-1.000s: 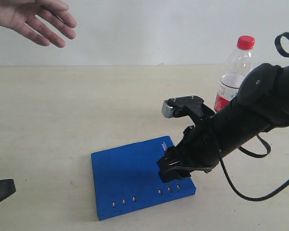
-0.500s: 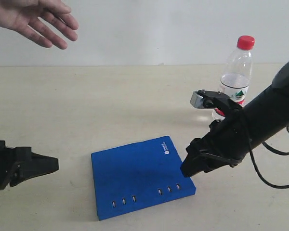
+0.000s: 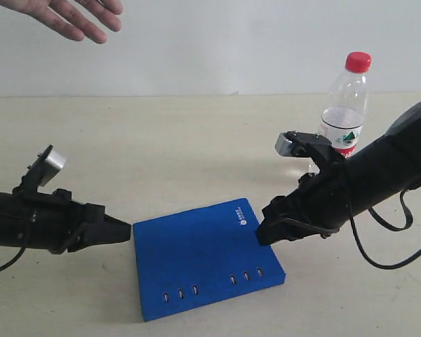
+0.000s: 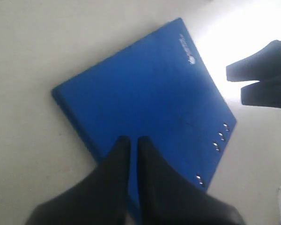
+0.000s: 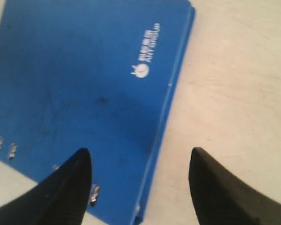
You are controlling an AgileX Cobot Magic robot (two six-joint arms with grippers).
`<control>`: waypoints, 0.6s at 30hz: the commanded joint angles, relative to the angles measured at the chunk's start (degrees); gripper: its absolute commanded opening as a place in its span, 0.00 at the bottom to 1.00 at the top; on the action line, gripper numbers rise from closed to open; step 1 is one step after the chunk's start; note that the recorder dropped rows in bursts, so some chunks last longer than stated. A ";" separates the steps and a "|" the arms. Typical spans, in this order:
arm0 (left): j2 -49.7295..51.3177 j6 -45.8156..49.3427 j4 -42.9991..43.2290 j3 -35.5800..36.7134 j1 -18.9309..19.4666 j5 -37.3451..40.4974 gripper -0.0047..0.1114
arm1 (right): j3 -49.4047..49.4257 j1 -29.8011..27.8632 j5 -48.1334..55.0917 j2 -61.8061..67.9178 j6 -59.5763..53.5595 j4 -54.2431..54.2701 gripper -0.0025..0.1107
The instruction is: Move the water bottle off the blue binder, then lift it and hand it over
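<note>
The water bottle [image 3: 345, 105], clear with a red cap and red-and-white label, stands upright on the table behind my right arm, off the blue binder [image 3: 203, 256]. The binder lies flat on the table, its silver rivets along the near edge. My left gripper [image 3: 123, 230] is shut and empty, its tip at the binder's left edge; in the left wrist view its fingertips [image 4: 130, 139] sit over the binder [image 4: 145, 93]. My right gripper [image 3: 263, 232] is open and empty at the binder's right edge. In the right wrist view the gripper [image 5: 139, 151] straddles the edge of the binder [image 5: 84, 79].
A person's open hand [image 3: 74, 15] hovers at the top left, above the table's far side. The beige table [image 3: 161, 154] runs to a white wall behind. My right arm's black cable [image 3: 379, 260] loops down near the table at the right.
My left arm has swept in from the left to the binder's left edge. My right gripper has drawn back to the binder's right edge. The hand has risen.
</note>
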 commanded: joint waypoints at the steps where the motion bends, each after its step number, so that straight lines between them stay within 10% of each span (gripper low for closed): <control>1: 0.34 0.48 -0.38 -1.75 -0.34 -4.05 0.16 | -0.09 -0.47 -1.39 2.53 -0.86 1.13 0.51; 9: 2.76 -6.09 -0.38 -2.55 -0.43 -4.28 0.55 | -0.09 -0.47 7.87 7.79 -11.07 11.18 0.37; 18: 4.56 -6.08 -0.38 -2.55 -0.43 3.47 0.56 | -0.09 -0.47 29.98 8.24 -25.72 22.29 0.31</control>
